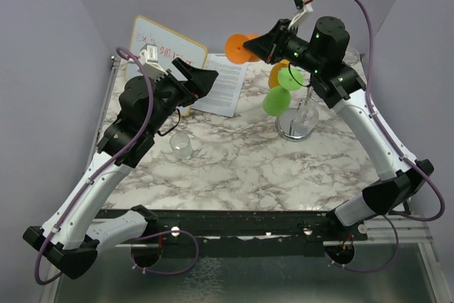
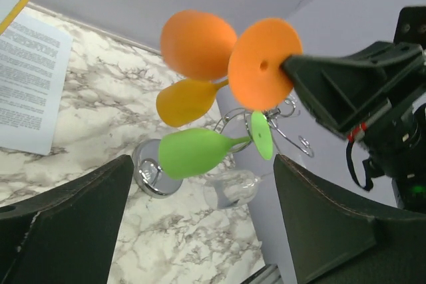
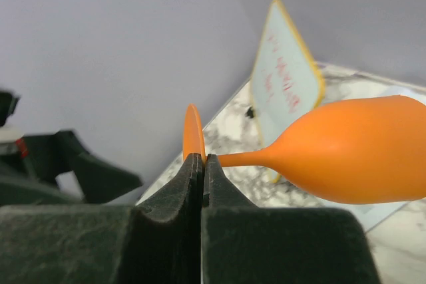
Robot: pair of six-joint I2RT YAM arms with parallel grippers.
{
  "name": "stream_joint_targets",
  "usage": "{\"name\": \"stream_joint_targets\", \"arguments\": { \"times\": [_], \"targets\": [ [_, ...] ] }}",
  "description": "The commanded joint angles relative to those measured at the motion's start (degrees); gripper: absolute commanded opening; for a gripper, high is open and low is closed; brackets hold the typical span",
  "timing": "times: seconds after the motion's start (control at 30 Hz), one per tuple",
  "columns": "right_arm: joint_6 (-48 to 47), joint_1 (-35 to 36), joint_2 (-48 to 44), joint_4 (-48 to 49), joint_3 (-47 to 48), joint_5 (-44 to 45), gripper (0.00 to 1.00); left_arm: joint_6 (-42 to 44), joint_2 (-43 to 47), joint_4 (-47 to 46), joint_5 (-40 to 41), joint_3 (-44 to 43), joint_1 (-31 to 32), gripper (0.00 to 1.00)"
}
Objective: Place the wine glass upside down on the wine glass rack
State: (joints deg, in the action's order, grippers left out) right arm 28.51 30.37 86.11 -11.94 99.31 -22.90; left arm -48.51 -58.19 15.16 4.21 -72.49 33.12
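Everything is lit evenly and brightly; only faint shadows are cast on the tabletop [image 1: 234,161]. The jaws are rendered slightly blurred up close.

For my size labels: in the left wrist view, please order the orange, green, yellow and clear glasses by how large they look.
1. orange glass, though it is likely nearer the camera.
2. green glass and yellow glass, about alike.
3. clear glass, smallest.
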Motion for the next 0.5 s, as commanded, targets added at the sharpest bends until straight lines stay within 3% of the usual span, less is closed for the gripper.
{"name": "stream_joint_targets", "arguments": {
  "times": [0.0,0.17,0.47],
  "targets": [
    [1.6,-5.7,3.4,5.7,3.3,5.6,0.01,2.2,0.1,3.7,1.1,-0.2,0.0,0.88],
    [2.5,-10.2,5.3,13.4,1.6,7.0,0.01,2.6,-1.2,3.6,-4.0,1.7,0.0,0.89],
    [4.2,-12.7,5.3,12.1,1.3,18.0,0.01,2.6,-2.7,2.9,-8.5,5.4,0.0,0.89]
  ]
}}
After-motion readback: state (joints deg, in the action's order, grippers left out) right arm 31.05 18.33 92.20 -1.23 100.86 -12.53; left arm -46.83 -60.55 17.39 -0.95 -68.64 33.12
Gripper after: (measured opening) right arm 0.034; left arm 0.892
